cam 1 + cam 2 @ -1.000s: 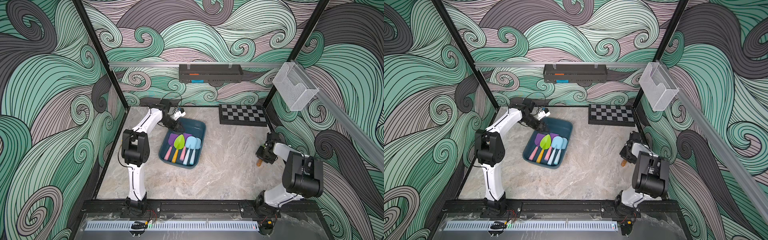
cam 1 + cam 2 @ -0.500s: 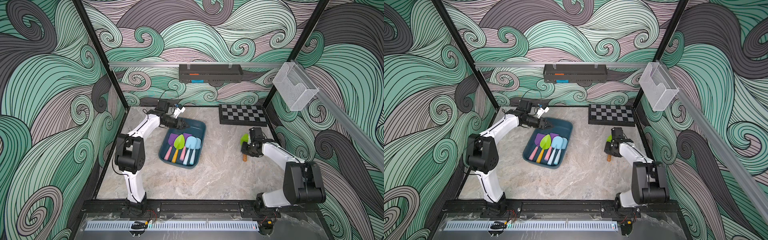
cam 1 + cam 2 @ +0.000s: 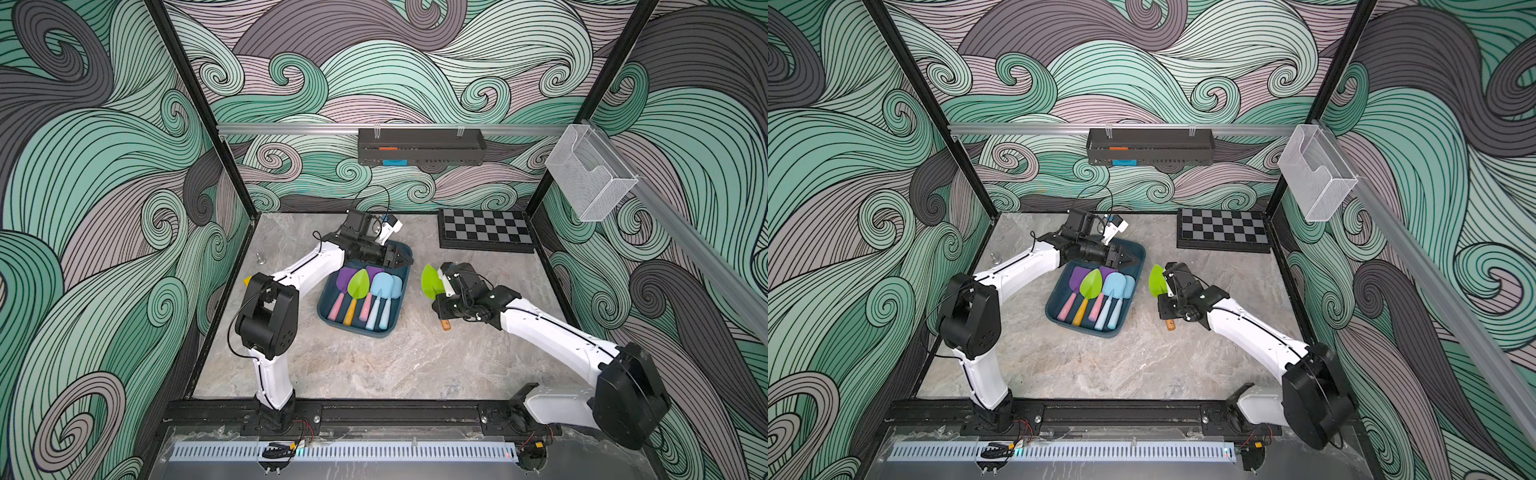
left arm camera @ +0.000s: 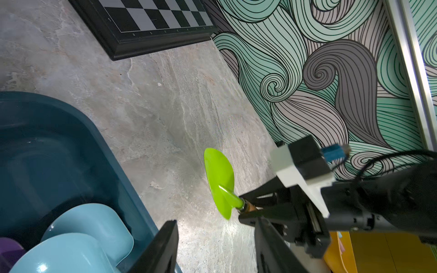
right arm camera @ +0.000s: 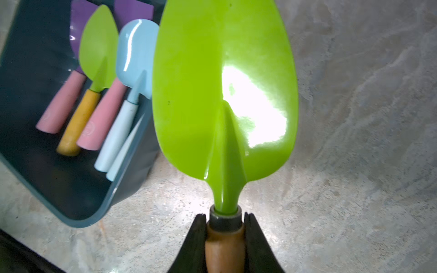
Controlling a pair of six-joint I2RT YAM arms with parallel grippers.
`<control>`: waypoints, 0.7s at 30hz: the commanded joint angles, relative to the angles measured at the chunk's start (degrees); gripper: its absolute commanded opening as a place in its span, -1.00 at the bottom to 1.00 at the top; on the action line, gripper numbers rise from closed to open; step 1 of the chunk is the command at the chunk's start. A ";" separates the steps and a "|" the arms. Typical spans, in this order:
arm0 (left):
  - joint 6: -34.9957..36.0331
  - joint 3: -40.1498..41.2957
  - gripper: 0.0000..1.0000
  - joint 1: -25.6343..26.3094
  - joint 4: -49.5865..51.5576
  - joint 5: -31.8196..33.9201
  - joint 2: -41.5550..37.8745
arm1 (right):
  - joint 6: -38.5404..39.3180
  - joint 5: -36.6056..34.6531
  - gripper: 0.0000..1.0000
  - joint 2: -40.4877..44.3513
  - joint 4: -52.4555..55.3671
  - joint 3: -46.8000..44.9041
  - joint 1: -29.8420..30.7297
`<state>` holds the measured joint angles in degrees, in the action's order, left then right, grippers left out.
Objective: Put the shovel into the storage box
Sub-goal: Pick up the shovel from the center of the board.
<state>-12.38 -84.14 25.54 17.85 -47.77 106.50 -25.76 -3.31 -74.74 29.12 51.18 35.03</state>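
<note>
Right wrist view: right gripper clamped green shovel by handle mid-frame, outside storage box at left, which held 5 other shovels. In a top view, left gripper gaped empty over box's upper end.

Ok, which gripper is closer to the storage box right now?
Left. The left gripper hangs open over the far end of the storage box. The right gripper, shut on the green shovel, is beside the box, clear of its rim.
</note>
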 commanded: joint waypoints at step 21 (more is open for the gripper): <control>-6.80 4.85 -0.49 4.58 -7.97 3.31 -3.11 | -0.59 -5.18 -1.00 1.16 0.76 9.16 8.22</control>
<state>-18.37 -79.05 29.89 11.29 -44.86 104.86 -27.16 -7.14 -73.89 30.50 57.95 42.85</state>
